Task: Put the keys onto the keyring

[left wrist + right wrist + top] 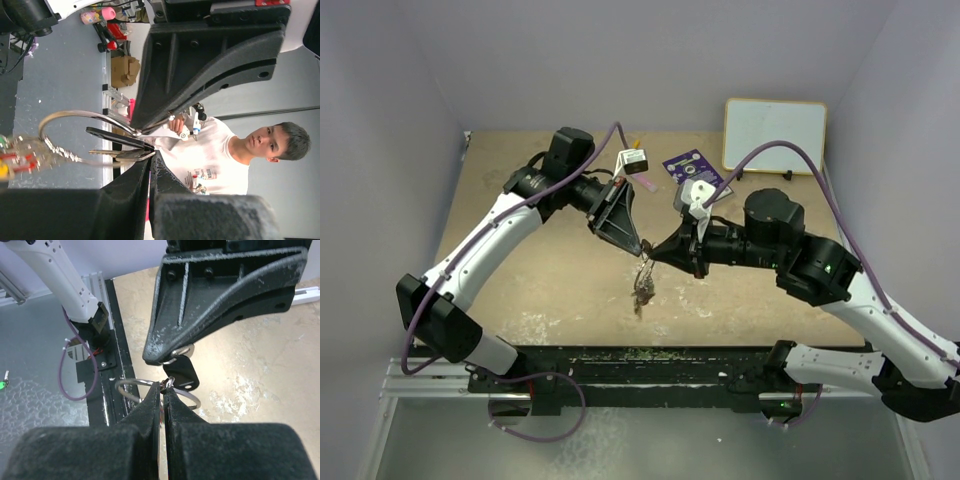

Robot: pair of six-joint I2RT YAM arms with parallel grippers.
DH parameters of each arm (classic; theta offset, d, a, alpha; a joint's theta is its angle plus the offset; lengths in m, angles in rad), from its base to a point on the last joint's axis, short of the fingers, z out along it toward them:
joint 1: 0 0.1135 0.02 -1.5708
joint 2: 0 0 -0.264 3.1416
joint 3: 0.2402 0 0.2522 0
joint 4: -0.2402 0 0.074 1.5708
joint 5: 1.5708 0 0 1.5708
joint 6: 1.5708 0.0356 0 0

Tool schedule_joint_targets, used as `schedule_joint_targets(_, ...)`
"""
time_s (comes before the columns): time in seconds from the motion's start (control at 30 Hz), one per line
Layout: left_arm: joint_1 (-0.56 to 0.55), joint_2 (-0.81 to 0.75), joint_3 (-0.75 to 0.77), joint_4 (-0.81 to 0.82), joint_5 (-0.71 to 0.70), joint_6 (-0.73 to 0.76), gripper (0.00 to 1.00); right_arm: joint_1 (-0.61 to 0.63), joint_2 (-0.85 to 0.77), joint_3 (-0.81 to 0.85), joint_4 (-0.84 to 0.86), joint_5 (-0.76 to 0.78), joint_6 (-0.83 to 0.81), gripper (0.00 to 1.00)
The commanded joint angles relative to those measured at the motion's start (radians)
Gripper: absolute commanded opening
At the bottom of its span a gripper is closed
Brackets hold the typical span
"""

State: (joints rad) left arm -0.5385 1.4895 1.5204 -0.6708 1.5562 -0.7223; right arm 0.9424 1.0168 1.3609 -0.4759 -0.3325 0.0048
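Soft, even light falls from above in the top view. The worktop (pixel 550 290) shows only faint, diffuse shadows under the arms, and the whiteboard (pixel 775 135) at its far right corner is bright without hard glare. In the left wrist view the near jaws along the bottom are dark and out of focus, the beaded charm at the left edge blurs into glints, and the keyring (pixel 75 116) carries a bright highlight. The right wrist view also blurs its near jaws; the worktop beyond is crisp.
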Motion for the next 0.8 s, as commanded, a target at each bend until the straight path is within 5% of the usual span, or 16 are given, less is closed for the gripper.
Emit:
schedule_joint_targets(0.0,-0.004,0.011,0.006,0.036,0.188,-0.006,0.04,0.002,0.009,0.077,0.052,-0.041,-0.028,0.0)
schedule_joint_targets(0.77,-0.006,0.018,0.011,0.035,0.188,-0.013,0.04,0.002,0.043,0.08,0.011,-0.034,-0.062,0.0)
